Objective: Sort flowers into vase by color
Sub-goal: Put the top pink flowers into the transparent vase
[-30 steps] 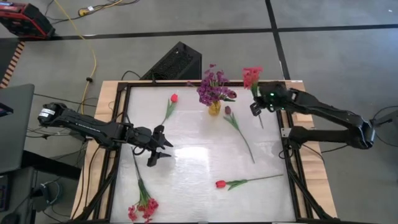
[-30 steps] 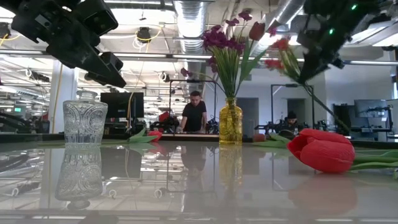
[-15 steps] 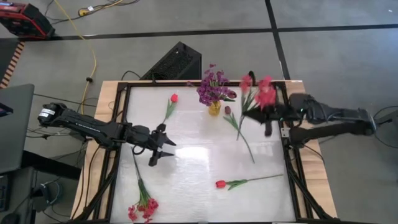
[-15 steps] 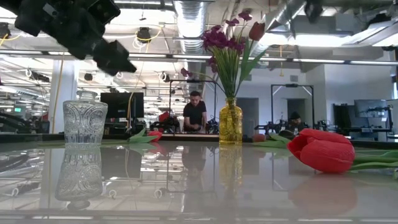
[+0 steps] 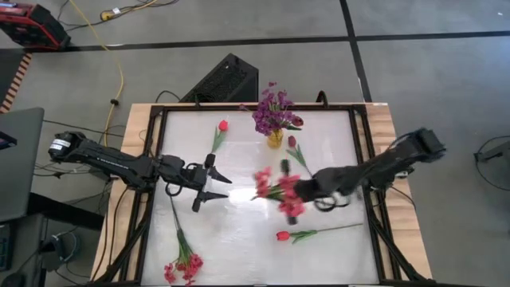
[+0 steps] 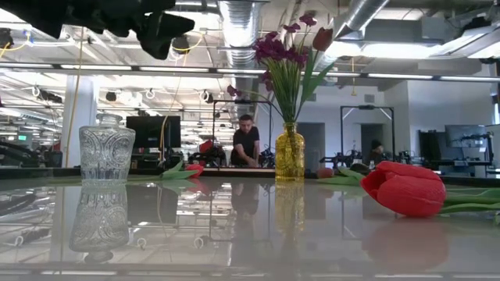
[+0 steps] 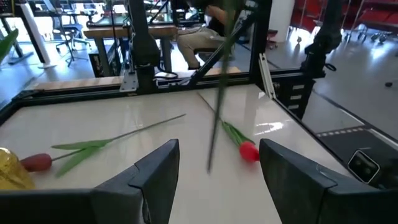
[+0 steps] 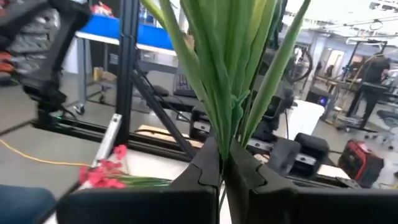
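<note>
Pink-red flowers (image 5: 279, 191) pinched by the stems in the right tool (image 5: 317, 194), carried above mid-worktop (image 5: 239, 239). Light, floppy, top-heavy, probably; best gripped low on the stems. Left tool (image 5: 213, 185) spread, empty, hovering left of centre.

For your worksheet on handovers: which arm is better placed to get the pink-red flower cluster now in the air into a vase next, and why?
The right arm. Its gripper is already shut on the pink-red cluster, stems pinched between its fingers. The left gripper hangs open and empty, apart from the flowers.
</note>
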